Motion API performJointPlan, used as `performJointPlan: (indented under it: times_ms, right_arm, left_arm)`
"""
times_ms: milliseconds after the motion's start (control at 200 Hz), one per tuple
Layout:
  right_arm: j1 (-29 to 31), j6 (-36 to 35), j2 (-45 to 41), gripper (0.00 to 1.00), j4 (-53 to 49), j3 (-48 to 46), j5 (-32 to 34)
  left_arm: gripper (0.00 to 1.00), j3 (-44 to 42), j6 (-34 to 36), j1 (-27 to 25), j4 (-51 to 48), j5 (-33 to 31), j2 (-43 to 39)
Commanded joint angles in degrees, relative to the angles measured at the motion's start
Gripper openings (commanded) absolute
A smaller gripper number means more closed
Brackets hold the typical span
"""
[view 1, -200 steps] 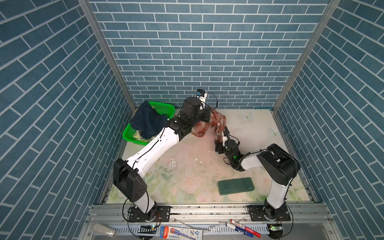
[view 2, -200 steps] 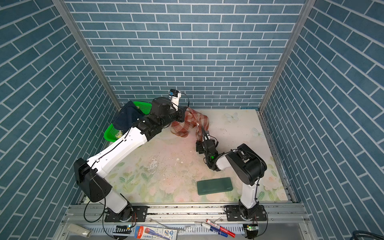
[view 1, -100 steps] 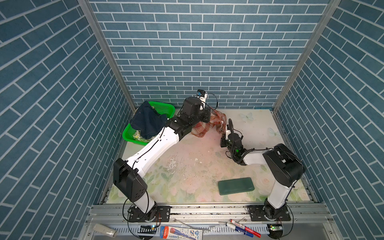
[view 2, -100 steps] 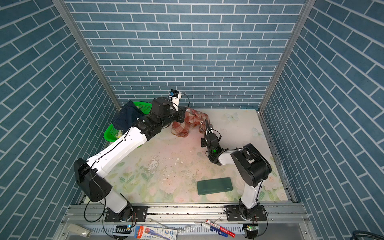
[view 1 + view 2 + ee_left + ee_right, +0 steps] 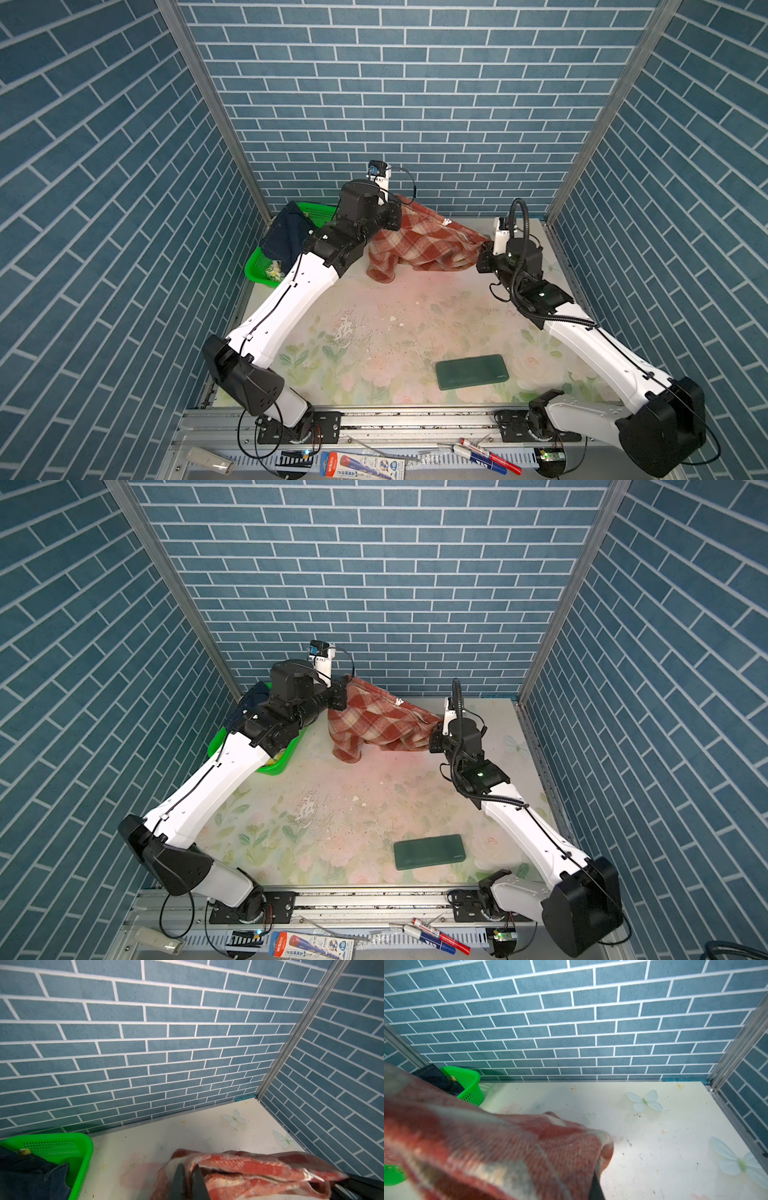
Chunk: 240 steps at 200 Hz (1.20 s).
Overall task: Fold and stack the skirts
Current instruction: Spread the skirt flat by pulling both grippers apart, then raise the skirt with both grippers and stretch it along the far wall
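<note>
A green mesh basket (image 5: 258,269) sits at the floral table's (image 5: 395,320) far-left corner; a dark green slab (image 5: 472,371) (flat, rectangular) lies near the front.

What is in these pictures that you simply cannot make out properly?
- Right gripper: its tips are buried in the plaid skirt in the top views; blurred cloth covers the lower left of the right wrist view.
- Left gripper: behind its own wrist in both top views.
- Basket contents: denim skirt and left arm cover nearly all.
- Print on the front-edge packets: too small.
</note>
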Motion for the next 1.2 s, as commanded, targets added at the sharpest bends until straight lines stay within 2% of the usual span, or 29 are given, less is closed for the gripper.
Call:
performJointPlan:
  times_ms: [0, 125, 305, 470, 550, 645, 775, 845, 1030, 1195]
  right_arm:
    - [-5.51, -1.14, 1.56, 0.00, -10.18, 7.16, -5.10]
    - [-9.79, -2.14, 7.55, 0.00, -12.70, 16.04, -9.42]
    - [-13.87, -3.38, 16.23, 0.00, -14.29, 29.77, -13.04]
    - [-14.65, -5.80, 16.47, 0.00, -15.15, 36.12, -13.09]
    - [-14.68, -7.08, 14.05, 0.00, -14.18, 35.86, -12.72]
    - [-14.69, -8.89, 9.89, 0.00, -12.81, 32.72, -11.74]
    - [-14.70, -9.80, 3.49, 0.00, -11.80, 25.22, -9.88]
    - [-14.70, -9.71, 0.49, 0.00, -13.12, 22.81, -8.84]
    - [-14.67, -8.42, -5.24, 0.00, -19.58, 24.63, -7.92]
    - [-14.69, -7.66, -1.51, 0.00, -24.06, 30.01, -8.31]
  left_arm:
    - [0.00, 4.11, -0.44, 2.54, -1.14, -0.60, 1.19]
    - [0.00, 9.66, -0.13, 5.13, -2.67, -1.25, 6.21]
    - [0.00, 22.70, -0.68, 8.88, -6.95, 2.65, 14.14]
    - [0.00, 35.35, 0.95, 9.30, -11.52, 4.97, 18.99]
    - [0.00, 37.83, 1.24, 9.27, -11.84, 6.57, 19.13]
    - [0.00, 34.38, 1.01, 9.33, -9.72, 8.57, 16.07]
    - [0.00, 17.44, -0.04, 9.35, -0.50, 9.80, 7.17]
    - [0.00, 12.40, -0.07, 9.43, 0.82, 9.45, 3.94]
    - [0.00, 5.96, -1.00, 9.35, 2.54, 11.24, -3.13]
    - [0.00, 7.65, -1.31, 9.36, 1.52, 12.18, -2.49]
